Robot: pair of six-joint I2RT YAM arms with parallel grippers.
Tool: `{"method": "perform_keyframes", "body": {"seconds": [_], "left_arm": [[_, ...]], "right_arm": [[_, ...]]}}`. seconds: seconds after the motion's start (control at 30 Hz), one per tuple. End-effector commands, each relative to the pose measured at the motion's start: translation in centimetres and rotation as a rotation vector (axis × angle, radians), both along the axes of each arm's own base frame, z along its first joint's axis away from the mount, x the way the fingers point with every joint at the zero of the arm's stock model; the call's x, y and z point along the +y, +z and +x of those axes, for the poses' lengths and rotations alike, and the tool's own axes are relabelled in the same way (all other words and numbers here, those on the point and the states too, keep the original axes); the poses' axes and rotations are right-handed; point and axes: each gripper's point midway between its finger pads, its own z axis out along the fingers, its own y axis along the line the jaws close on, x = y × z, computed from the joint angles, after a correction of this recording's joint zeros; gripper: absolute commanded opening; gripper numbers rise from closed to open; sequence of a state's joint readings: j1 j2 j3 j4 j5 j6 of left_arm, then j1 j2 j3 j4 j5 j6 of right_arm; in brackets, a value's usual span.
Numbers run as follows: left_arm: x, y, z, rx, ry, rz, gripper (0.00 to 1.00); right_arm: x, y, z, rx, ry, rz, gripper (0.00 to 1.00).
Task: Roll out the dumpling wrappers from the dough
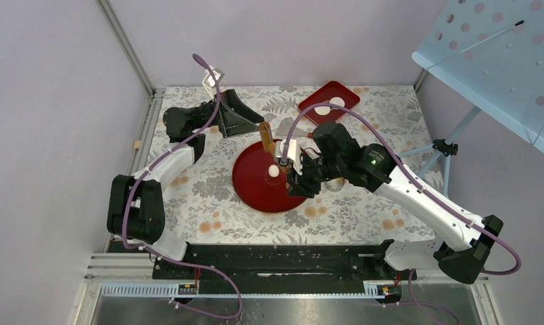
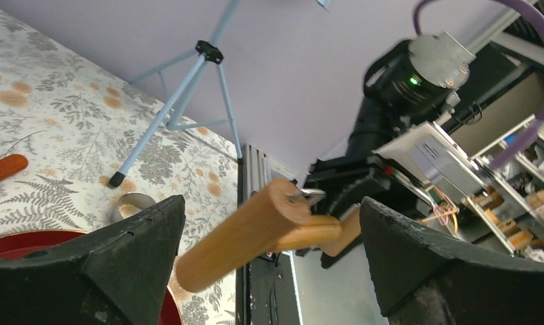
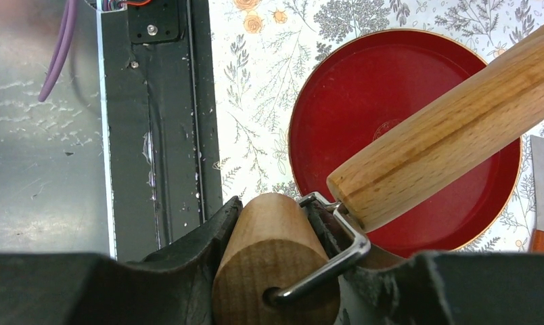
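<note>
The dough [image 1: 274, 171] is a small white ball on the round red plate [image 1: 252, 189]. My right gripper [image 1: 298, 177] [image 3: 276, 210] is at the plate's right edge. It is shut on the short wooden barrel [image 3: 276, 264] of a rolling pin tool with a metal bracket. The tool's long wooden part [image 3: 445, 135] [image 1: 266, 137] sticks out over the plate. My left gripper [image 1: 245, 120] [image 2: 269, 203] is open behind the plate, and the wooden pin [image 2: 249, 233] shows between its fingers, apart from both. Two white disc wrappers lie on the red square tray [image 1: 320, 108]. The dough is hidden in both wrist views.
A small metal ring cutter [image 2: 130, 203] sits on the floral cloth right of the plate. A knife with an orange handle [image 3: 543, 203] lies beside the plate. A light blue stand [image 1: 452, 145] is at the far right, and a black rail [image 1: 276, 261] runs along the near edge.
</note>
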State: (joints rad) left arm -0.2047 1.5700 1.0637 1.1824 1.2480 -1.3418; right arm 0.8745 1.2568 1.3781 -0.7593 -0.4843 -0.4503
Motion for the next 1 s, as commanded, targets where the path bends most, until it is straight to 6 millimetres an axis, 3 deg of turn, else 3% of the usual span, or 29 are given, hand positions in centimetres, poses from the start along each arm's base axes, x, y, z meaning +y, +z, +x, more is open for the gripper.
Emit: {"method": "perform_keyframes", "body": {"seconds": [0.0,0.17,0.43,0.6,0.87,0.97], "left_arm": [[0.6,1.5,-5.2,-0.237,-0.075,-0.003,0.99],[-0.1,-0.1,-8.0,-0.311,-0.160,0.041,0.99],[-0.9,-1.8,-8.3,-0.315,-0.210,0.062,0.99],[-1.6,-2.0,-9.3,-0.300,-0.251,0.064,0.95],[-2.2,-2.1,-10.1,-0.261,-0.284,0.062,0.55],[-2.2,-2.0,-10.1,-0.251,-0.281,0.059,0.23]], "right_arm": [[0.0,1.5,-0.5,-0.063,0.052,0.059,0.00],[-0.2,2.4,-0.8,-0.008,0.059,0.107,0.00],[-0.6,4.7,-3.5,0.140,0.150,0.227,0.00],[-0.3,4.4,-1.4,0.139,0.064,0.241,0.00],[0.4,3.7,0.7,0.163,-0.001,0.255,0.00],[0.2,3.5,1.8,0.151,-0.044,0.252,0.00]]}}
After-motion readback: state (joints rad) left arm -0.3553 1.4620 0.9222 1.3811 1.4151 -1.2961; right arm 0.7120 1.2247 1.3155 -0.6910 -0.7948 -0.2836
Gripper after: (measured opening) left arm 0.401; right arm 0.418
